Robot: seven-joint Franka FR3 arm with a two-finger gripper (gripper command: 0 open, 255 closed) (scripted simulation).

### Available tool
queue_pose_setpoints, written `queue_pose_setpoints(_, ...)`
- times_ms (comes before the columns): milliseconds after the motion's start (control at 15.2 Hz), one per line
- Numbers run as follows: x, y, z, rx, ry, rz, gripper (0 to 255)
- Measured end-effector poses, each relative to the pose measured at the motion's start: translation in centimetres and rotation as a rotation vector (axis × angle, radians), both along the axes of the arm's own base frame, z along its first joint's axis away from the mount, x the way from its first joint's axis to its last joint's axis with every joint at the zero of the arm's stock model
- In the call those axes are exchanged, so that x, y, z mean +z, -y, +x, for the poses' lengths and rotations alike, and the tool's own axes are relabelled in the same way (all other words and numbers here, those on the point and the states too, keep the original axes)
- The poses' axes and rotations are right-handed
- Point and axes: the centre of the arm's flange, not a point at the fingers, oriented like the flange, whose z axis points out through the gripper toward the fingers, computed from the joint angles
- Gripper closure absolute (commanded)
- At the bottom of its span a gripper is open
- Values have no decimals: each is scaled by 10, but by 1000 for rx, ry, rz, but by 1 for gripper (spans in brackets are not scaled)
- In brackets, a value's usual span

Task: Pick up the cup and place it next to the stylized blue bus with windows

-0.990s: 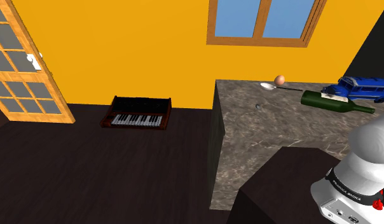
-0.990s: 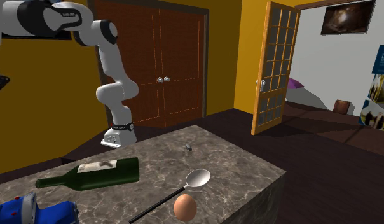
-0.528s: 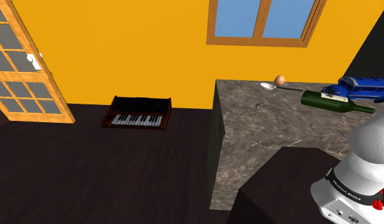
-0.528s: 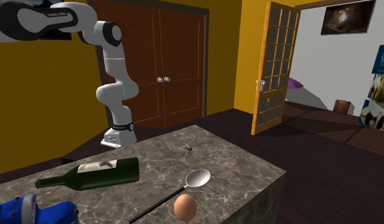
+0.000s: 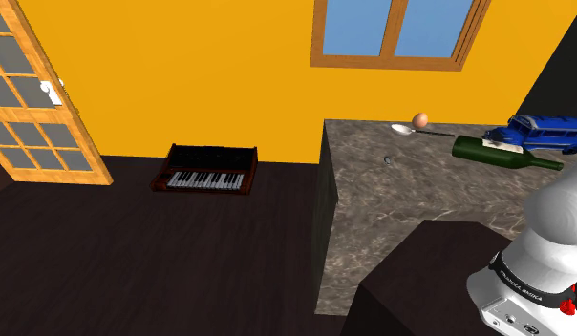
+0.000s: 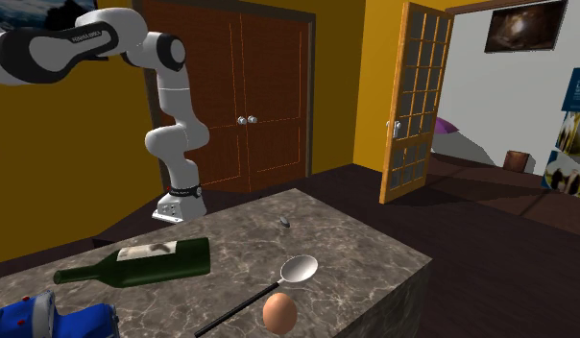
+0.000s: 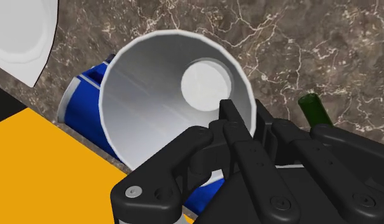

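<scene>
My gripper is shut on the rim of a plain white cup; one finger sits inside the cup and the other outside. I look down into the cup and see its round bottom. Under the cup lies the blue bus with white window stripes, on the marble tabletop. The bus stands at the far right end of the table in the shoulder view, and at the lower left corner of the second exterior view, where the bus is cut off by the edge.
A dark green bottle lies beside the bus; its neck shows close to the gripper. An egg, a spoon and a small grey object lie further along the table. A keyboard sits on the floor.
In the second exterior view the arm's upper links have swung further toward the left edge, and the hand seen there a second ago has left the picture. The grip has stayed shut.
</scene>
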Motion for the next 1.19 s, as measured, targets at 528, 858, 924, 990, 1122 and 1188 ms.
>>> queue_pose_setpoints(528, -40, -1, 2, 0, -1, 0, 255)
queue_pose_setpoints(858, -69, -1, 3, 1, 0, 0, 255)
queue_pose_setpoints(924, -74, -1, 2, 1, 0, 0, 255)
queue_pose_setpoints(990, -80, -1, 2, 0, 0, 0, 255)
queue_pose_setpoints(1122, -90, -1, 2, 0, 0, 0, 255)
queue_pose_setpoints(1188, -94, -1, 2, 0, 0, 0, 255)
